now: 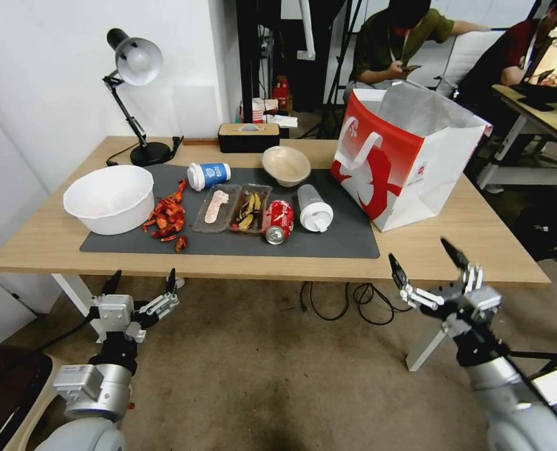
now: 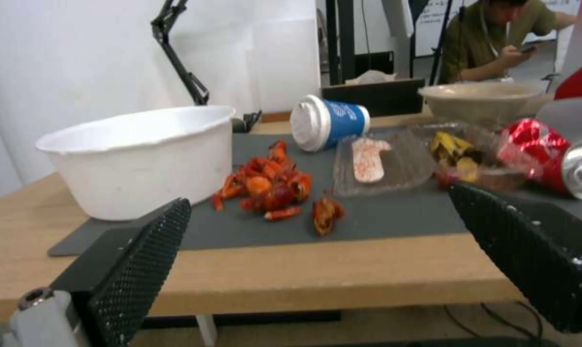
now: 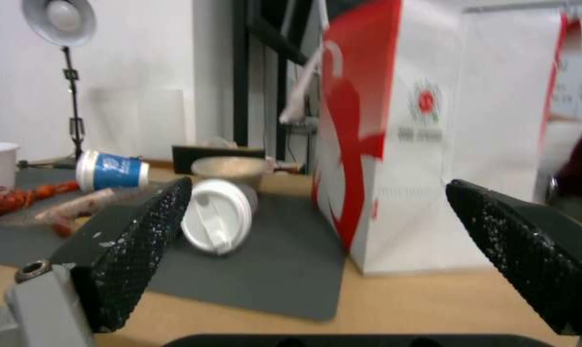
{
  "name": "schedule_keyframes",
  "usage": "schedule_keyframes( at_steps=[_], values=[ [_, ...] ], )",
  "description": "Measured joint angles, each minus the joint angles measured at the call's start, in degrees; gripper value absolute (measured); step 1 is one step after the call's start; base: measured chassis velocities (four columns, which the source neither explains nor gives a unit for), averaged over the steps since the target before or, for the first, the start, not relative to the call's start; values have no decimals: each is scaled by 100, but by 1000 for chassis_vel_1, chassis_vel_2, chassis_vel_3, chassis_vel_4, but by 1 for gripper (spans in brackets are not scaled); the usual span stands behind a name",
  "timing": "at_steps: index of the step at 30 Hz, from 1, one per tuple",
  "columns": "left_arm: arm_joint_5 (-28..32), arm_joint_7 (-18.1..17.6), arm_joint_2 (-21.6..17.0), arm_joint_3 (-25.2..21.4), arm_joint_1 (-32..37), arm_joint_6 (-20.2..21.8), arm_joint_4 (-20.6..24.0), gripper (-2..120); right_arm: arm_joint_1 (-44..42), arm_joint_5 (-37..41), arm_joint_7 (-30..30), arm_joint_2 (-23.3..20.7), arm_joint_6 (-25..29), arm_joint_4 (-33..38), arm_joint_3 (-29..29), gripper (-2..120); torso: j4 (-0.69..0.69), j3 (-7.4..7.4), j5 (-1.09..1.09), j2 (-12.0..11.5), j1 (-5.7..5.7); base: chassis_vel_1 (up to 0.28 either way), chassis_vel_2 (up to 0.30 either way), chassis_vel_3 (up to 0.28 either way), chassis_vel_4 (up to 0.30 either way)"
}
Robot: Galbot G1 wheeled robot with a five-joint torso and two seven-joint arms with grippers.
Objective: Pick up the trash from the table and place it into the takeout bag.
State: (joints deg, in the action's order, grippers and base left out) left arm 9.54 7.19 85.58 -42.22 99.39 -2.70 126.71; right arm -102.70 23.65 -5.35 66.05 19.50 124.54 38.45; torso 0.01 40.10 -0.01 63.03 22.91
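Both arms are hanging in front of the near edge of the wide light-wood table, about level with its top, and nothing is being gripped: the left gripper is moving near the left end with its black textured fingers spread wide and empty, and the right gripper is moving near the right end, equally wide apart and empty, facing the large red-and-white paper takeout bag, which is standing upright on the right of the table with its silvery-lined mouth gaping. All the trash is lying on the dark grey mat: a crushed red soda can on its side, a clear cup with a white lid tipped over just beside it, a beige paper bowl farther back, and a blue-sleeved white coffee cup lying on its side. Two clear plastic trays of scraps, a heap of red shell pieces and a big white plastic bowl are crowding the left half. The risks, as I judge them, are lying in the rounded items: the can and both cups are likely to be rolling away if a finger is nudging rather than closing squarely, and the can is sitting so close to the lidded cup and the tray that a wide approach may be knocking a neighbour. The light bag may be sliding or tipping if a gripper is catching its rim or handle.
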Motion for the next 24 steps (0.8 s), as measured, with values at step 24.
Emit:
schedule_keyframes(
  at_steps=[24],
  values=[
    [-64,126,-13,-40,-49,-511,-384,100,-54,400,274,141,-379,-336,-320,100,-1,0,1,-1,0,0,0,0,0]
  ],
)
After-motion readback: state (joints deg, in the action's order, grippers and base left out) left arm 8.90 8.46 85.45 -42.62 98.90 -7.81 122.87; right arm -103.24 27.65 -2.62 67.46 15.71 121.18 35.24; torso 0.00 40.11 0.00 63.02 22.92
